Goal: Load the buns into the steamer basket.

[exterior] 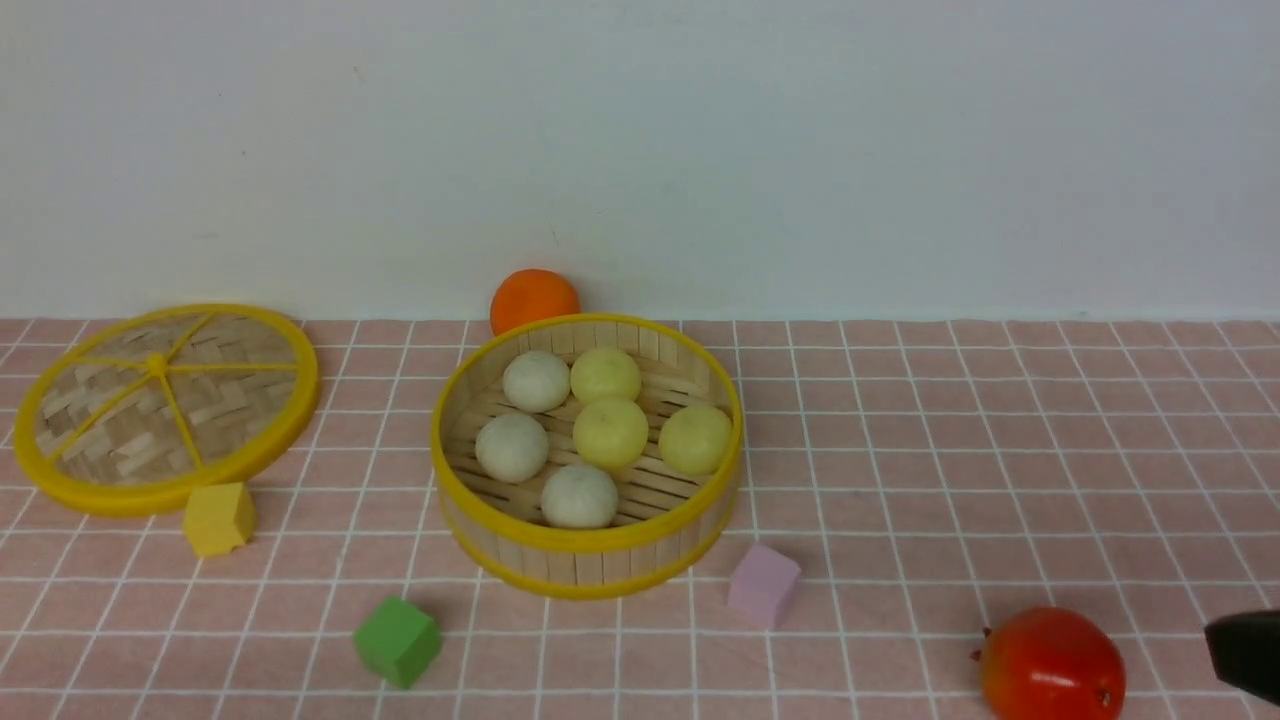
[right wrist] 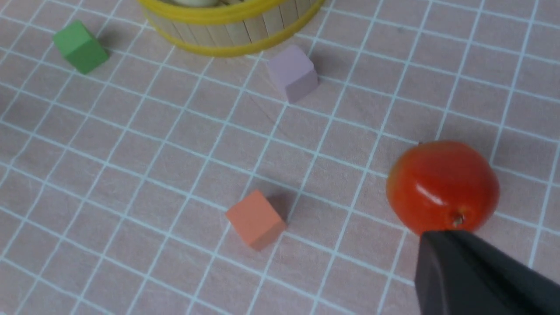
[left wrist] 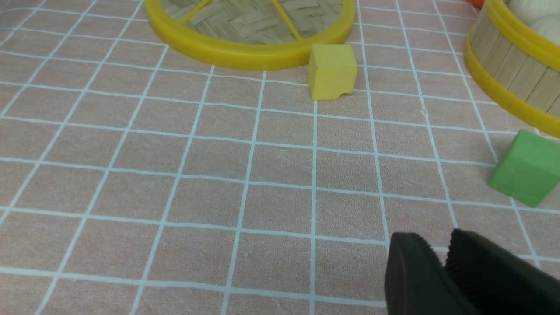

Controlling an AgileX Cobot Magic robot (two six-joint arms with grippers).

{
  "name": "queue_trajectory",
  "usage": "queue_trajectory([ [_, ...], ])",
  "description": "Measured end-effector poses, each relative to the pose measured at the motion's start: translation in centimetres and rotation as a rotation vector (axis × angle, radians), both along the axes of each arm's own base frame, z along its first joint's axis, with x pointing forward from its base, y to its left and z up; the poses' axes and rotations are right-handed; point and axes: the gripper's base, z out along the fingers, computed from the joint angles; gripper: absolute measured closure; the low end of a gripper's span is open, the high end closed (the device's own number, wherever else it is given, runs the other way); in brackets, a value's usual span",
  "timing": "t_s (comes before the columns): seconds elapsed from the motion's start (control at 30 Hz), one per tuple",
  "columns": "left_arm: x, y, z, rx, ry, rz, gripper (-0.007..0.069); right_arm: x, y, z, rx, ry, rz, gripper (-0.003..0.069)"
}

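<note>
We read no labels; six buns (exterior: 610, 432) fill steamer basket (exterior: 590, 548). Right gripper (right wrist: 426, 245) closed, empty; left gripper (left wrist: 444, 258) empty, how far open unclear.

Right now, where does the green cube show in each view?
Front: green cube low, left of centre.
Left wrist: at the right edge.
Right wrist: upper left corner.
Shared landmark: the steamer basket, close beside it.

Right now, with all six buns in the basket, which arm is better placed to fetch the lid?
Left. The lid lies on the robot's left, ahead of the left gripper; the right gripper sits far right by the red fruit.
</note>
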Motion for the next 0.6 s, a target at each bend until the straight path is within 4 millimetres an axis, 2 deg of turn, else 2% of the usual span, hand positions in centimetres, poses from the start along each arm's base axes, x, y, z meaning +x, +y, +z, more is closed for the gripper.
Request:
queue_trajectory([
  [0.17,0.0,0.0,0.0,0.0,0.0,0.0,0.0449,-0.1,-0.1,-0.2,-0.013,0.017,0.002,0.0663],
  [0.23,0.0,0.0,0.0,0.0,0.0,0.0,0.0446,-0.3,-0.4,0.0,-0.017,-0.025,-0.005,0.0663],
  [0.33,0.0,0.0,0.0,0.0,0.0,0.0,0.0445,-1.0,-2.1,0.3,-0.004,-0.187,-0.107,0.066],
  [0.47,0.0,0.0,0.0,0.0,0.0,0.0,0.0443,-2.2,-4.2,-1.9,0.012,-0.341,-0.269,0.0659],
  [0.53,0.0,0.0,0.0,0.0,0.0,0.0,0.0443,-3.2,-5.3,-4.4,0.002,-0.458,-0.373,0.0658],
  [0.57,0.0,0.0,0.0,-0.001,0.0,0.0,0.0443,-3.3,-5.3,-5.1,-0.003,-0.454,-0.379,0.0658],
  [0.6,0.0,0.0,0.0,-0.001,0.0,0.0,0.0443,-3.8,-5.7,-6.9,-0.002,-0.511,-0.418,0.0658],
])
